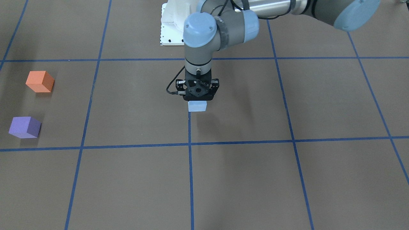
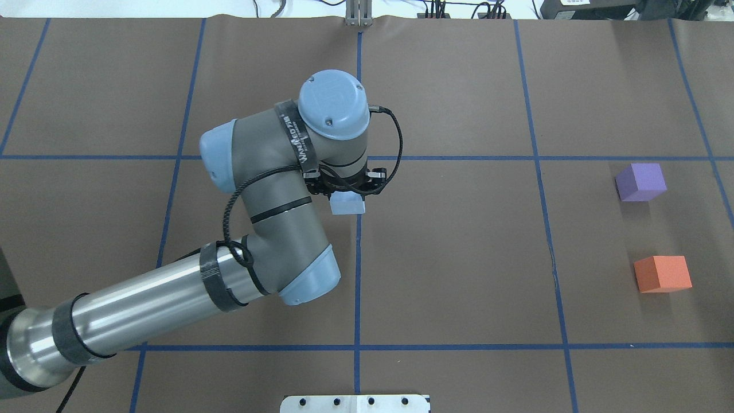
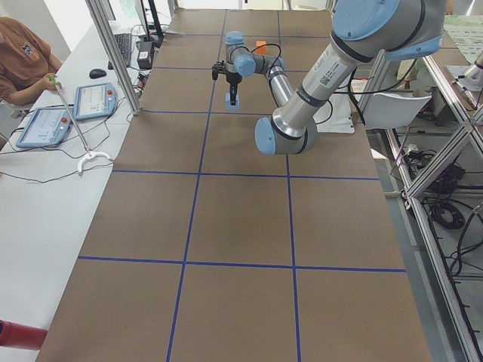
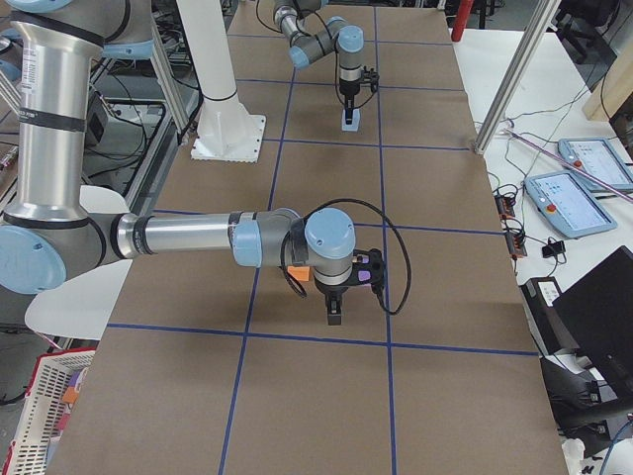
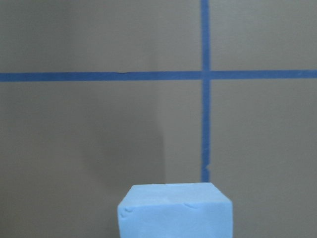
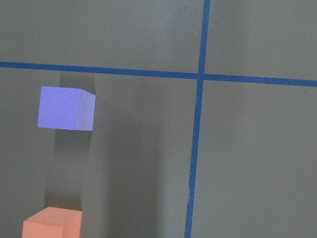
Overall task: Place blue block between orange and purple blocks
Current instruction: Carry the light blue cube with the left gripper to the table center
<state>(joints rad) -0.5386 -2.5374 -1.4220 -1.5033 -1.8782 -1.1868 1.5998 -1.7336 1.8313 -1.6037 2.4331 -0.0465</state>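
Observation:
My left gripper hangs over the middle of the table and is shut on the light blue block, which it holds a little above the brown surface. The block also shows in the overhead view and at the bottom of the left wrist view. The orange block and the purple block sit apart at the far right, with a gap between them. Both show in the right wrist view, purple and orange. My right gripper shows only in the exterior right view, near those blocks; I cannot tell whether it is open or shut.
Blue tape lines divide the brown table into squares. A white base plate is at the robot's side. An operator sits by tablets beyond the table's far edge.

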